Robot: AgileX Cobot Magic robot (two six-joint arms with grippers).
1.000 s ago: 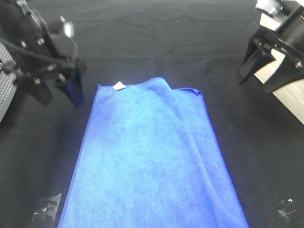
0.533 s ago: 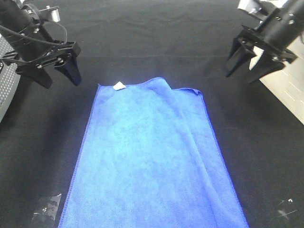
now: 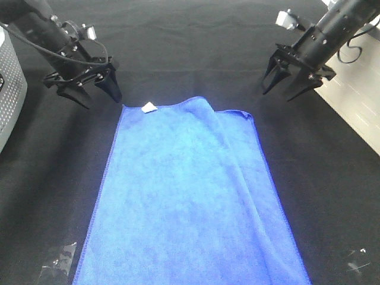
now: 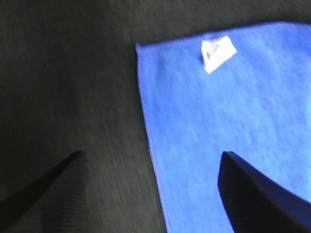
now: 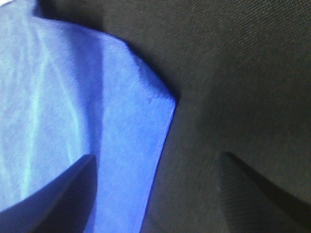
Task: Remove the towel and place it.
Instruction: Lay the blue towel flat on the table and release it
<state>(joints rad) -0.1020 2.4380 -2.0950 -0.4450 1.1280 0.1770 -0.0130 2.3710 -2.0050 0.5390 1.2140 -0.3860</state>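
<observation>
**Towel (image 3: 190, 196) flat on cloth; both grippers open at its far corners**

- The towel lies spread on the black table cloth (image 3: 190, 47). Its near end runs out of the high view, and a long crease runs down its right half.
- The white tag (image 3: 148, 107) sits at the far-left corner.
- Left gripper (image 3: 101, 101): jaws wide apart, holding nothing. It is at the far-left corner, just beside the tag. In the left wrist view the towel's side edge runs between the two fingers, one over blue and one over cloth. I cannot tell whether they touch it.
- Right gripper (image 3: 278, 94): jaws apart, holding nothing. In the high view it is beyond the far-right corner and clear of the towel. In the right wrist view that corner lies between the fingers.
</observation>
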